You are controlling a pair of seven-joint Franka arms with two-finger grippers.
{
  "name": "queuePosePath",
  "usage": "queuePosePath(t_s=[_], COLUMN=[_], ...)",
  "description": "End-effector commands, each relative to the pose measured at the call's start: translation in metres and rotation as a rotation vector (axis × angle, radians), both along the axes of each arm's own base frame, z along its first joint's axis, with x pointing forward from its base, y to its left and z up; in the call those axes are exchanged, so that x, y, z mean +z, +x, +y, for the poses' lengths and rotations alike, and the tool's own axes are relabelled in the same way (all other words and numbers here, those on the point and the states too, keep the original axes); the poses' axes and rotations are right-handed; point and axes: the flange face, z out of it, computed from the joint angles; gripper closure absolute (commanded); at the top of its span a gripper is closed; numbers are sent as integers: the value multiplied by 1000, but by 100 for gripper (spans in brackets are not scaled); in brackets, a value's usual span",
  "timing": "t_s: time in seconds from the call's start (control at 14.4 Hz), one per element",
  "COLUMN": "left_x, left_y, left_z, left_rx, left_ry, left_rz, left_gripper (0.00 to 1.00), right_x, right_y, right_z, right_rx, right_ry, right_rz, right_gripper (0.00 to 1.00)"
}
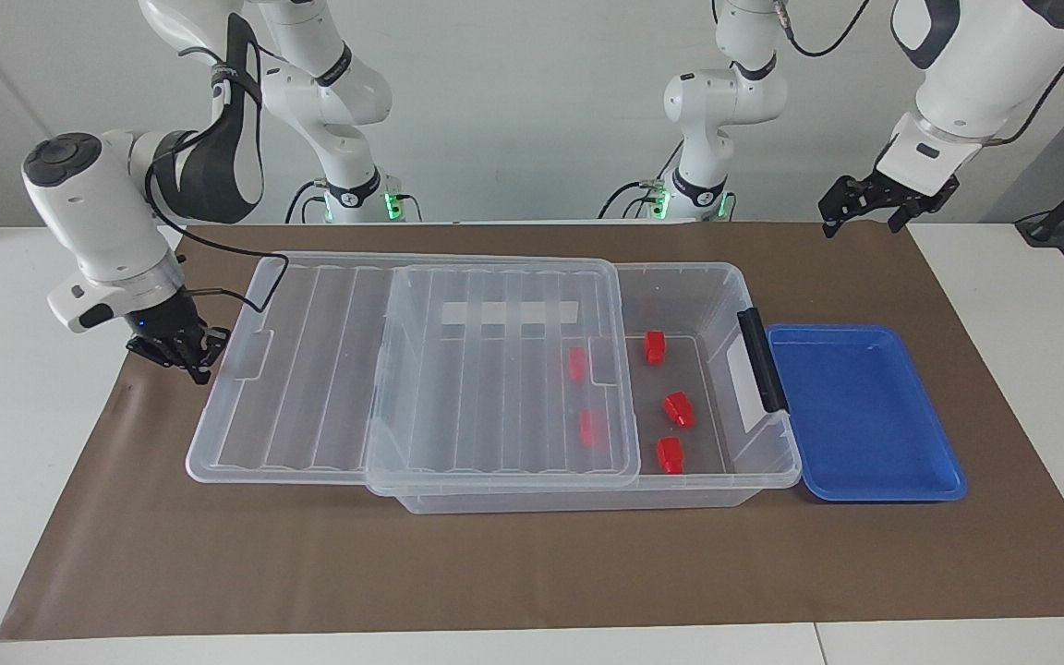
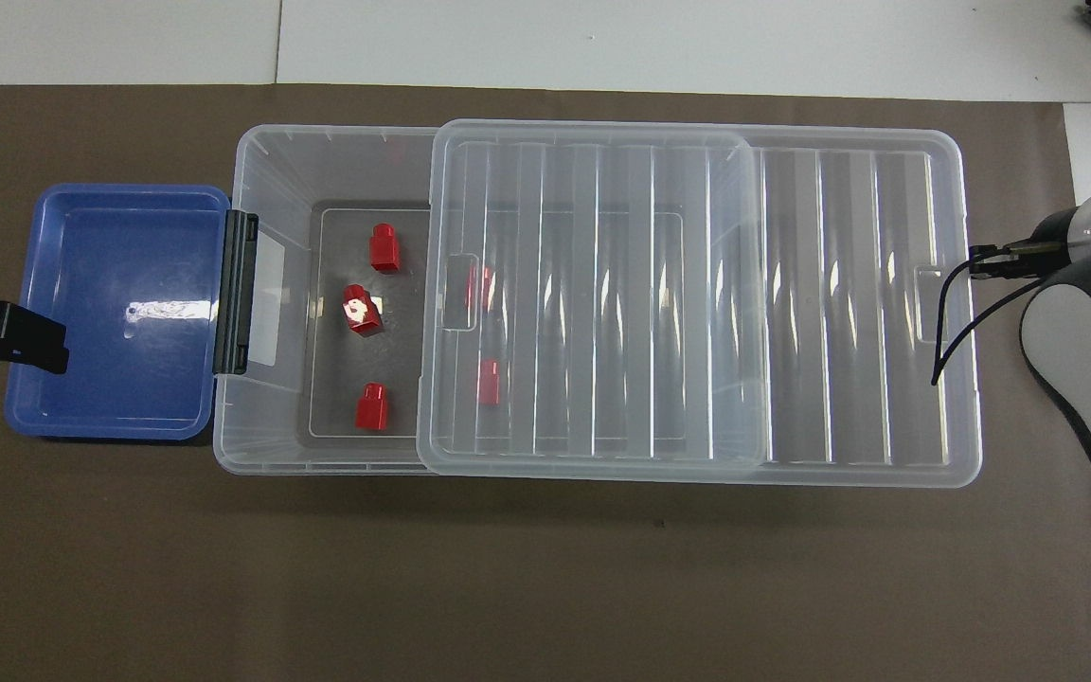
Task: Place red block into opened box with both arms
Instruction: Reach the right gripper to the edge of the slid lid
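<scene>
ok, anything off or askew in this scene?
Only the clear lid: it sits slid partway off the box, overhanging toward the right arm's end, where the right gripper is at its edge. Five red blocks lie inside; the blue tray holds none. No spills or damage.

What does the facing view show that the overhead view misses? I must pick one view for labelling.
Facing only: the right tool, shut, beside the lid's end, and both arms whole. Overhead only: the box's floor straight down, so the block spacing reads plainly. Both: five red blocks in the box, two under the slid lid, the blue tray, and the left tool, open.
</scene>
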Motion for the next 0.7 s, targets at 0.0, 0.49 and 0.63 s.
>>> queuePosePath(t_s=[0.0, 0.49, 0.63], left_x=[5, 5, 6], left_y=[-5, -6, -6], left_z=[3, 12, 14], left_rx=[4, 22, 27], left_ry=[-13, -13, -13], left_rz=[8, 8, 6], left_gripper=[0, 0, 0], right_x=[-6, -6, -6], right_y=[1, 6, 6], right_z=[12, 64, 83], right_rx=[60, 79, 72], right_ry=[16, 58, 65], right_rz=[0, -16, -19], right_gripper=[100, 100, 100])
